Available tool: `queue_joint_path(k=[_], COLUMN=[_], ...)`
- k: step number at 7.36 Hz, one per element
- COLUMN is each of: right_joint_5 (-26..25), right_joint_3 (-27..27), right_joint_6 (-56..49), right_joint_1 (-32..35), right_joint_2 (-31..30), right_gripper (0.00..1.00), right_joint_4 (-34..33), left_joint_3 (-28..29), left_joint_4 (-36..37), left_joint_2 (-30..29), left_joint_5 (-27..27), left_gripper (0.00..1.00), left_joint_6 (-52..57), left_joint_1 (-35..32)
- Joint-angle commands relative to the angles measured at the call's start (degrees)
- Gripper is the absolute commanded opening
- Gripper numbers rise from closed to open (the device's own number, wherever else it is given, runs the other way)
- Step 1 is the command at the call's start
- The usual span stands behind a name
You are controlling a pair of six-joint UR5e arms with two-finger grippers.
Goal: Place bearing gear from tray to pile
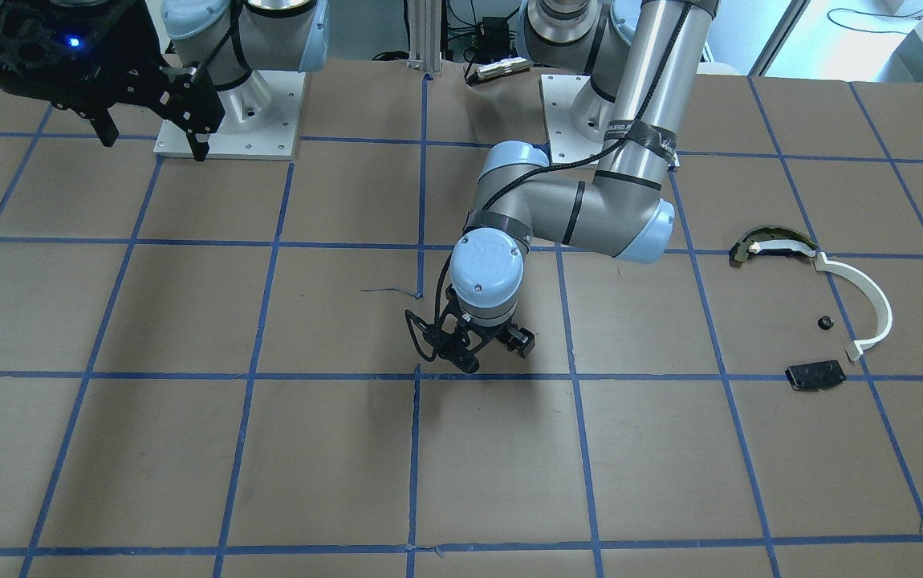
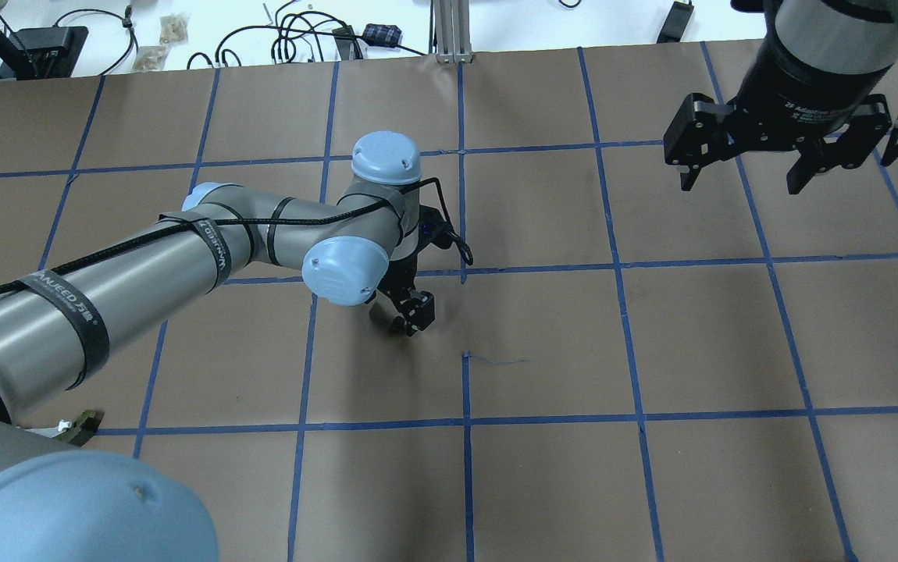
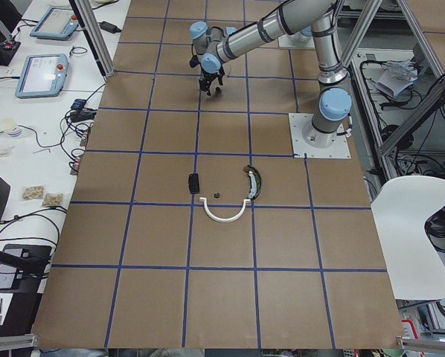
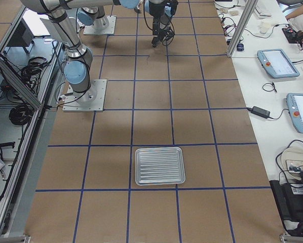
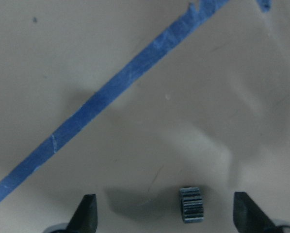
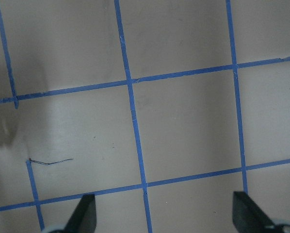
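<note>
Currently the bearing gear point(image 5: 191, 204) lies between the left gripper's point(image 5: 164, 204) parted fingers point(image 5: 87, 213).

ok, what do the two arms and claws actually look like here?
The left arm and right arm are silver-grey with pale blue joint caps. A black cable runs along the left arm, held by black straps with white lettering. The left claw and right claw are both black. The right one has white lettering on its body and a blue light.
</note>
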Motion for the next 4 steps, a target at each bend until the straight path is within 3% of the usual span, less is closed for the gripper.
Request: queue_joint_path(k=[1,2,4], right_joint_5=[0.0,0.0,0.0], right_joint_3=[-0.4,-0.2,-0.2], right_joint_6=[0.0,0.0,0.0], right_joint_1=[0.1,0.1,0.2], right_joint_2=[-0.6,-0.5,0.5], right_gripper=[1.00,1.00,1.00], right_joint_4=[0.2,0.1,-0.9], left_joint_3=[0.0,0.0,0.0], left_joint_4=[0.0,0.0,0.2], left_joint_2=[0.0,-0.1,0.0], left_joint_5=[-0.1,-0.2,-0.9], left_gripper=[0.43,0.00,0.00], left_joint_6=[0.0,0.0,0.0], left_joint_1=[0.0,0.0,-0.1])
